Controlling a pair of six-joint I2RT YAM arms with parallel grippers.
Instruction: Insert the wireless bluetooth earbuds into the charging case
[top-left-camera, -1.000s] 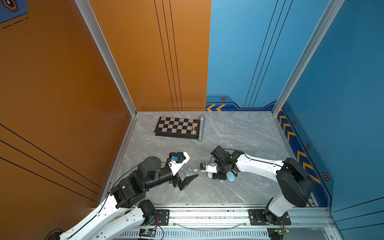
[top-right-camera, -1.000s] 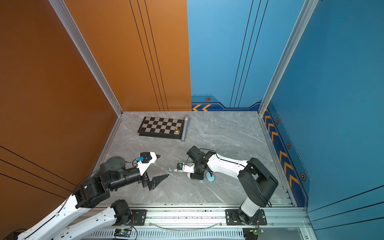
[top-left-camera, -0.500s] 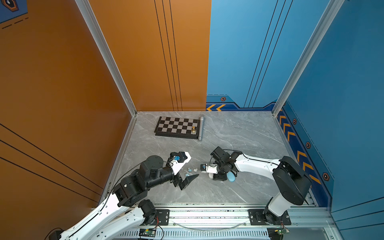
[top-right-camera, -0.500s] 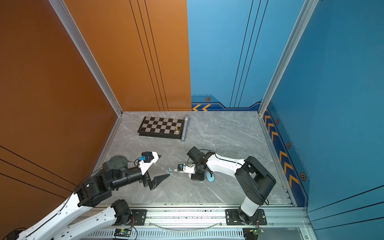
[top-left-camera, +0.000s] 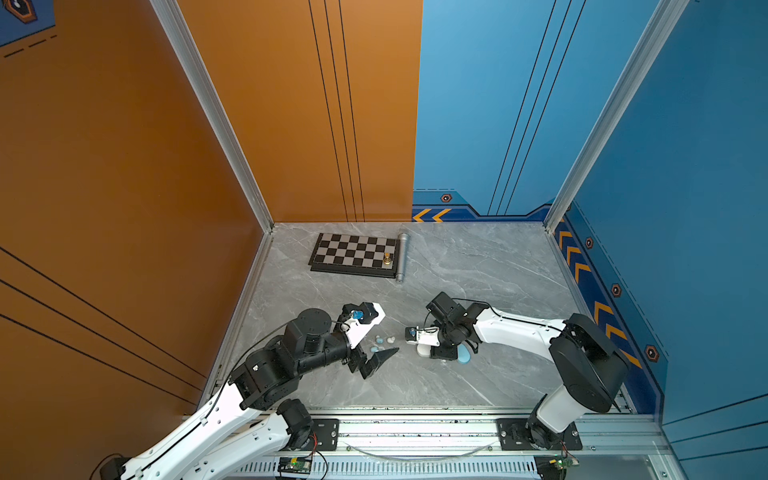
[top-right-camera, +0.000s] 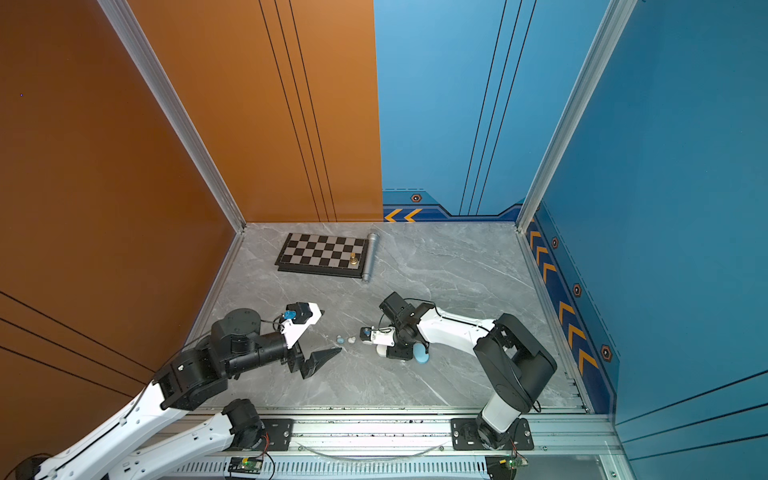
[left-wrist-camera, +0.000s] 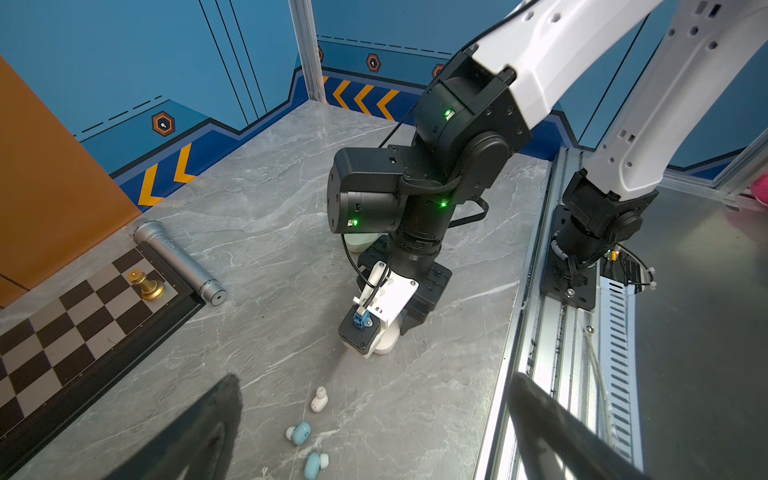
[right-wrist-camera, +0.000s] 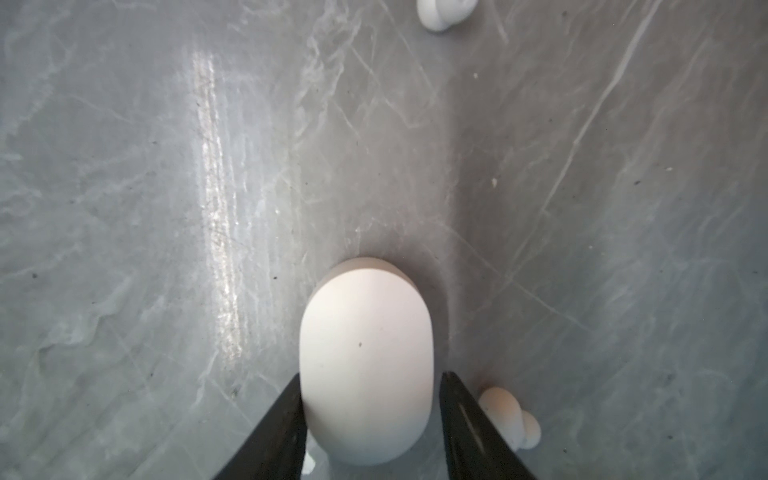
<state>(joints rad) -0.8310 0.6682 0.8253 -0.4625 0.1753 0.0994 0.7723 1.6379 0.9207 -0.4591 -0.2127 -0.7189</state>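
Three earbuds lie on the grey floor: a white earbud (left-wrist-camera: 319, 400) and two light blue earbuds (left-wrist-camera: 300, 433) (left-wrist-camera: 315, 464); in a top view they are small dots (top-left-camera: 379, 340). My left gripper (left-wrist-camera: 376, 386) hangs open high above them, and they lie nearer one finger. My right gripper (right-wrist-camera: 370, 376) points down over a white oval charging case (right-wrist-camera: 365, 357), lid shut. Its jaws straddle the case, one finger touching and the other a little apart. Another white earbud (right-wrist-camera: 505, 415) lies beside that finger. A blue case (top-left-camera: 463, 354) lies just to the right of this gripper.
A chessboard (top-left-camera: 355, 254) with one gold piece (top-left-camera: 387, 258) and a silver microphone (top-left-camera: 402, 257) lie at the back left. A metal rail (top-left-camera: 415, 428) with both arm bases runs along the front edge. Walls close in the left, back and right sides.
My left arm has shifted slightly while its gripper stays open over the earbuds. My right gripper stays over the white case.
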